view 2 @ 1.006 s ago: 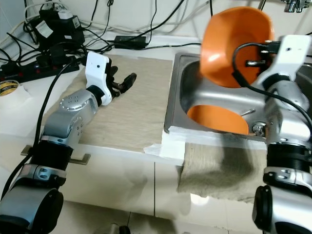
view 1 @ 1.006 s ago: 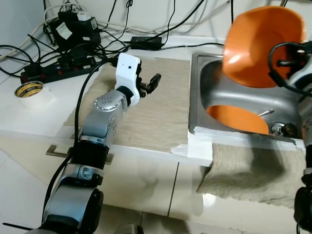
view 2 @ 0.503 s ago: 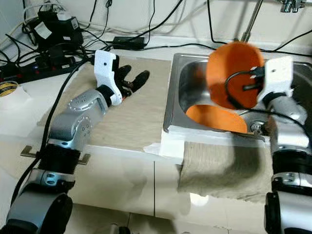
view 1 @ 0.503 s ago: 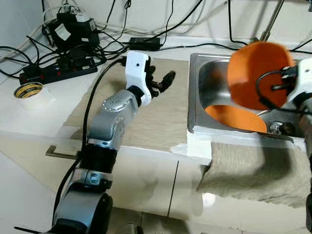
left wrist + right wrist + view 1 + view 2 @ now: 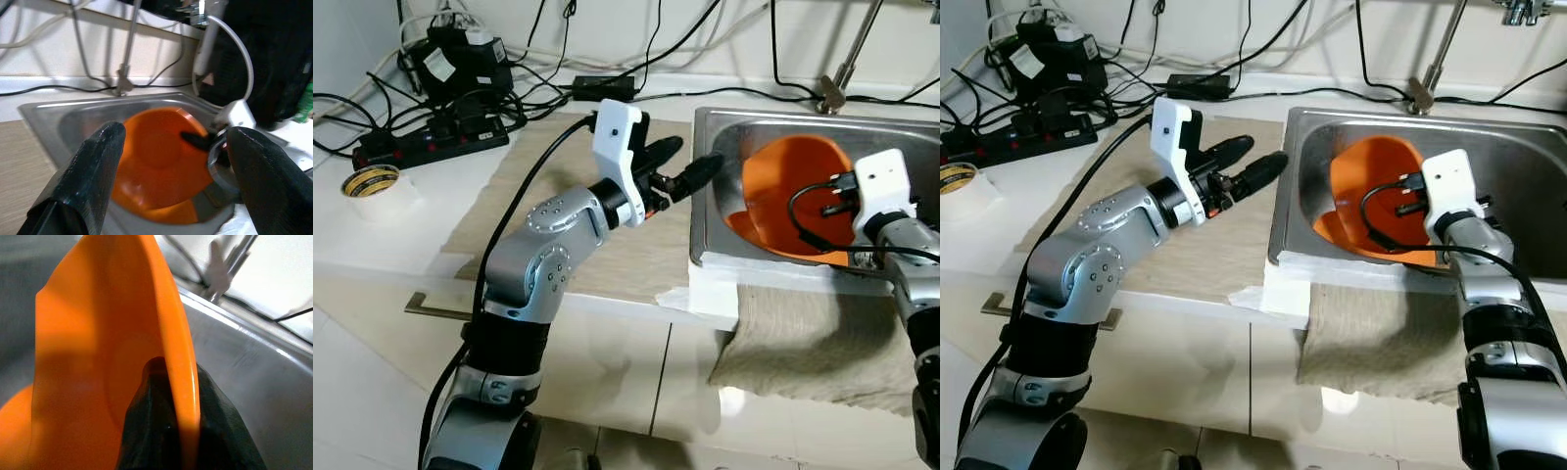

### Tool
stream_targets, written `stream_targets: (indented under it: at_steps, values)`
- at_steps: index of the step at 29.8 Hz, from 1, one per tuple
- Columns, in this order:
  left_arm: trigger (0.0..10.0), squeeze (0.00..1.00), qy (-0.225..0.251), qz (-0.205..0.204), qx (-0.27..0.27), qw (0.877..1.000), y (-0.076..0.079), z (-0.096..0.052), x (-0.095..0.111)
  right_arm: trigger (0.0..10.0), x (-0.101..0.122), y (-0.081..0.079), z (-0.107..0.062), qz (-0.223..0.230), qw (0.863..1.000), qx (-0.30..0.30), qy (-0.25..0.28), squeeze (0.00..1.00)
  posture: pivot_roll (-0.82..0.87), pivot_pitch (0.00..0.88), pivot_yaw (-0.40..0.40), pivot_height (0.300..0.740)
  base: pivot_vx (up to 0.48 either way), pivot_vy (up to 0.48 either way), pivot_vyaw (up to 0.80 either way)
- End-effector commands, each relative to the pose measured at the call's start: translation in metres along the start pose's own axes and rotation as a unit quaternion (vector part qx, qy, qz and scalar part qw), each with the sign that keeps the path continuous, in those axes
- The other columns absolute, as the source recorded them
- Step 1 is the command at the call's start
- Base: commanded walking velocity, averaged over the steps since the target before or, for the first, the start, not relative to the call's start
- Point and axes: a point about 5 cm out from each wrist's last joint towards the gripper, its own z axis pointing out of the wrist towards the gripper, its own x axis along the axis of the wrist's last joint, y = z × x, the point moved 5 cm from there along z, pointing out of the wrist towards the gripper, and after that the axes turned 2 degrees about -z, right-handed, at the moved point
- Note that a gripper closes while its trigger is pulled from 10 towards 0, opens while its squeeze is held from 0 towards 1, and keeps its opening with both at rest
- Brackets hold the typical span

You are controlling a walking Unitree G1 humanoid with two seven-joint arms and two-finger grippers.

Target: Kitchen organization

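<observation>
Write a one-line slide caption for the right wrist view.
Right gripper pinching the rim of an orange bowl inside the steel sink.

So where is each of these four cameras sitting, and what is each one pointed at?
Left eye view: on the head, looking down at the counter and sink; both silver arms show.
Right eye view: its stereo twin, same scene.
Left wrist view: on the left arm, looking along the open left gripper at the orange bowl.
Right wrist view: on the right arm; the right gripper pinches that bowl's rim.
All four share the bowl.
</observation>
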Motion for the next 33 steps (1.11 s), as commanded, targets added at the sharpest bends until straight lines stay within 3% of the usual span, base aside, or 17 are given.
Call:
stream_targets:
  at_steps: [1,11,16,18,24,29,32,33]
  values:
    - [10.0,0.0,-0.004,0.001,-0.01,1.0,0.005,-0.002,0.001,0.0,0.01,-0.002,0.004,-0.012,1.0,0.004,0.015,0.0,-0.08,0.0,0.06,0.732,0.0,0.0,0.0]
    - [10.0,0.0,-0.008,0.001,0.0,1.0,0.002,-0.007,0.004,0.0,-0.004,-0.011,0.007,-0.034,0.999,0.013,-0.022,0.0,-0.07,0.0,0.056,0.732,0.0,0.0,0.0]
    - [10.0,0.0,-0.011,0.001,0.0,1.0,0.002,-0.007,0.004,0.0,-0.013,-0.008,0.007,0.0,0.999,-0.002,-0.042,0.0,-0.08,0.0,0.058,0.732,0.0,0.0,0.0]
    - [10.0,0.0,-0.012,0.002,0.0,1.0,0.002,-0.007,0.004,0.0,-0.021,-0.006,0.006,0.042,0.997,-0.016,-0.06,0.0,-0.08,0.0,0.06,0.732,0.0,0.0,0.0]
    - [10.0,0.0,-0.014,0.003,0.0,1.0,0.002,-0.007,0.004,0.0,-0.035,-0.005,0.004,0.099,0.99,-0.041,-0.092,0.0,-0.08,0.0,0.063,0.732,0.0,0.0,0.0]
    - [10.0,0.0,-0.015,0.004,0.0,1.0,0.002,-0.007,0.004,0.0,-0.035,-0.004,0.005,0.128,0.985,-0.053,-0.099,0.0,-0.08,0.0,0.063,0.732,0.0,0.0,0.0]
    - [10.0,0.0,-0.015,0.006,0.0,1.0,0.002,-0.007,0.004,0.0,-0.029,0.001,0.007,0.114,0.986,-0.071,-0.095,0.0,-0.07,0.0,0.062,0.732,0.0,0.0,0.0]
    - [10.0,0.0,-0.015,0.005,0.001,1.0,0.002,-0.006,0.004,10.0,-0.028,0.002,0.008,0.115,0.986,-0.077,-0.098,0.0,-0.07,0.0,0.06,0.732,0.0,0.0,0.0]
